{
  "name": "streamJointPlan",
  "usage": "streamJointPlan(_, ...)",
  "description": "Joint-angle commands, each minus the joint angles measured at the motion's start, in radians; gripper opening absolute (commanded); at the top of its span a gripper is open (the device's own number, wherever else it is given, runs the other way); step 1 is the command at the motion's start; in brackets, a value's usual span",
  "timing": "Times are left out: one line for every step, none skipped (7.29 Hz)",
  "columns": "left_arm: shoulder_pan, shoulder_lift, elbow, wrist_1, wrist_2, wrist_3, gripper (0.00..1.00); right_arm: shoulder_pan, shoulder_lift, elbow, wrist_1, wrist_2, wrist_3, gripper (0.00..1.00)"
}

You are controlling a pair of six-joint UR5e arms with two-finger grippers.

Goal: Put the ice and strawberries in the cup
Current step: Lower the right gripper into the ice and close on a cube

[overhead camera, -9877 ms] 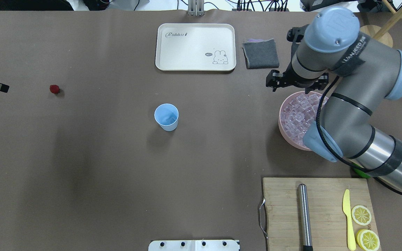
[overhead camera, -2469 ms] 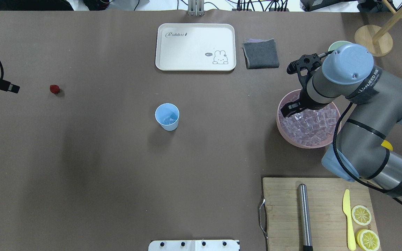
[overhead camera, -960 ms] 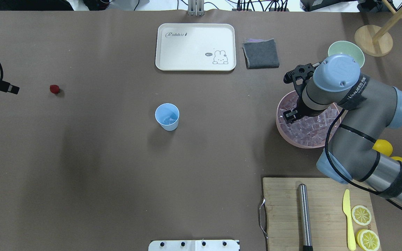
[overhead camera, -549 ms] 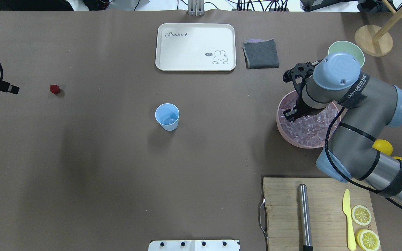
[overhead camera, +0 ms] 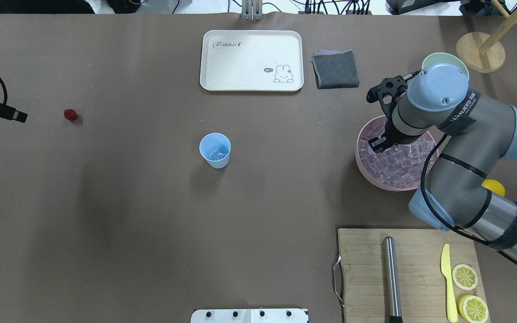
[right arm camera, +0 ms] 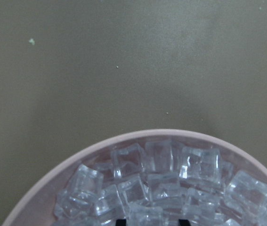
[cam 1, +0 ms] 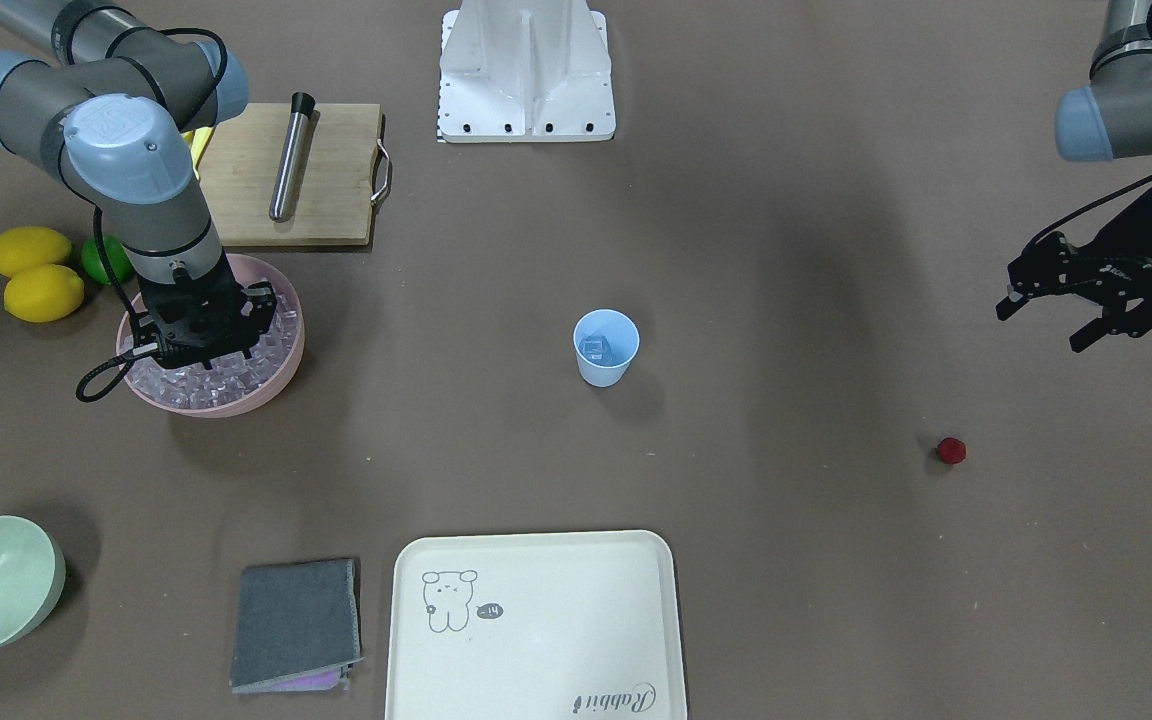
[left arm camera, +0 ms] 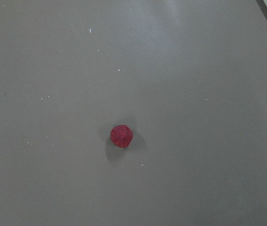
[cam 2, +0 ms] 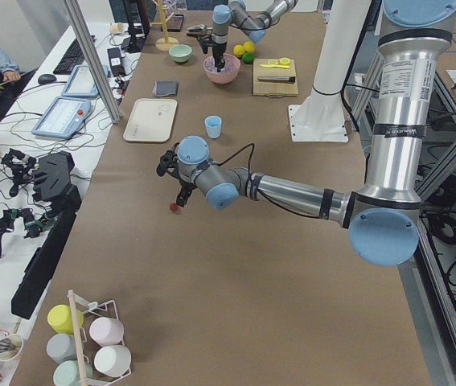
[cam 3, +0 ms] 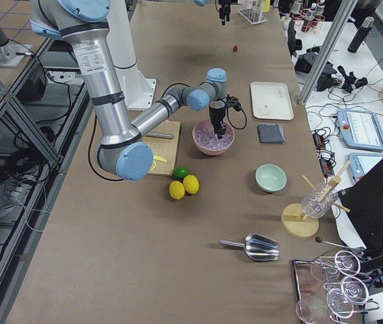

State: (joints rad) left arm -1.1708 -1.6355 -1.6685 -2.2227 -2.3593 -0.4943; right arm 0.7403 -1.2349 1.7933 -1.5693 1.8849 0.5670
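The right hand (cam 1: 198,352) hangs low inside the pink bowl (cam 1: 281,372) at the right side of the counter (overhead camera: 151,224). Its fingers are apart. In the wrist view their two dark tips show at the bottom edge, with the heaped ice (right arm camera: 166,181) between and around them. Whether they touch a cube I cannot tell.

The cup (overhead camera: 214,150) stands upright near the middle of the counter, well apart from the bowl, with at least one clear cube lying at its bottom. The strawberry (left arm camera: 121,136) lies alone on bare counter far to the left, well apart from the cup. The left hand (cam 1: 1039,326) hovers near the berry, to its left, with fingers spread and nothing between them.

At the far edge sit a cream tray (overhead camera: 251,60) and, just to its right, a folded grey cloth (overhead camera: 335,68). On the near right, a wooden cutting board (overhead camera: 361,269) carries a steel rod (overhead camera: 392,278).
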Motion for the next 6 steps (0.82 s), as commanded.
streamJointPlan(0.002,-0.004,0.001,0.0,0.0,-0.006,0.99,-0.005,0.006,-0.009,0.0,-0.001,0.007,0.48)
streamJointPlan(0.002,-0.004,0.001,0.0,0.0,-0.009,0.99,-0.01,0.006,-0.009,0.0,-0.003,0.007,0.47)
streamJointPlan(0.002,-0.004,0.001,0.0,0.0,-0.009,0.99,-0.01,0.006,-0.009,0.0,-0.001,0.005,0.38)
streamJointPlan(0.003,-0.004,0.001,0.002,0.0,-0.009,0.99,-0.009,0.005,-0.006,0.0,0.002,0.001,0.1)
streamJointPlan(0.003,-0.004,0.001,0.0,0.0,-0.009,0.99,-0.006,0.005,0.003,-0.003,0.008,0.002,0.0)
streamJointPlan(0.003,-0.004,0.001,0.0,0.0,-0.009,0.99,0.013,0.008,0.009,-0.003,0.032,0.005,0.0)
